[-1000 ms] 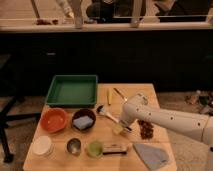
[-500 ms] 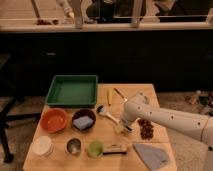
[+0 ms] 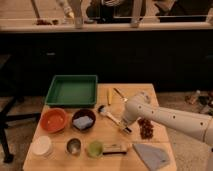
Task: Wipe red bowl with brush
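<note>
The red bowl (image 3: pixel 54 120) sits at the left of the wooden table (image 3: pixel 107 136), next to a dark bowl holding a blue sponge (image 3: pixel 83 120). The brush (image 3: pixel 111 117) lies flat on the table right of the dark bowl, its white head toward the bowls and its handle running down-right. My gripper (image 3: pixel 125 127) hangs from the white arm (image 3: pixel 165 120) that comes in from the right. It is down at the dark-tipped end of the brush handle. The handle's end is partly hidden by it.
A green tray (image 3: pixel 72 91) stands at the back left. A spoon (image 3: pixel 120 94) and a yellow stick (image 3: pixel 108 96) lie behind the arm. Dark grapes (image 3: pixel 146 128), a grey cloth (image 3: pixel 151 154), a block brush (image 3: pixel 115 148), a green cup (image 3: pixel 95 148), a metal cup (image 3: pixel 74 146) and a white tub (image 3: pixel 41 146) line the front.
The arm has stayed low over the brush handle. The brush and the bowls have not moved.
</note>
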Robot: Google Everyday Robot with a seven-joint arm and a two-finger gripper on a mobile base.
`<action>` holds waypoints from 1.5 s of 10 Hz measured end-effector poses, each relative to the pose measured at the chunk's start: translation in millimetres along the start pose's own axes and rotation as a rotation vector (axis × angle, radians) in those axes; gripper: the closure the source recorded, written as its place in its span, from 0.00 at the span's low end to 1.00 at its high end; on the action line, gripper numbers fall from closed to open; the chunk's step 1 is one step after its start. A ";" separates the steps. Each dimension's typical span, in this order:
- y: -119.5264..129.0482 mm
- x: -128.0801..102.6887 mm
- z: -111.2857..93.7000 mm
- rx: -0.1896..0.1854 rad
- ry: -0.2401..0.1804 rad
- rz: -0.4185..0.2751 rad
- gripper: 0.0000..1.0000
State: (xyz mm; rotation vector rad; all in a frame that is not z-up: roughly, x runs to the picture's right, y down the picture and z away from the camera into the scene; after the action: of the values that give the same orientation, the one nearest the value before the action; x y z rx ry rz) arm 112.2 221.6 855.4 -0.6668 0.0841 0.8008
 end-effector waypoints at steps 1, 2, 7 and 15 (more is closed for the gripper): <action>0.7 0.4 0.4 -0.001 0.001 -0.001 1.00; 0.8 0.2 0.3 -0.001 0.001 -0.002 1.00; -13.2 -12.4 -44.1 -0.010 -0.067 -0.016 1.00; -19.7 -27.2 -128.8 0.013 -0.201 -0.048 1.00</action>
State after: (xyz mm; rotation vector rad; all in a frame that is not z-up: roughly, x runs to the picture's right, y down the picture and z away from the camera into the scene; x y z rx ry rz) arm 129.0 119.3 771.9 -0.5715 -0.1088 0.8168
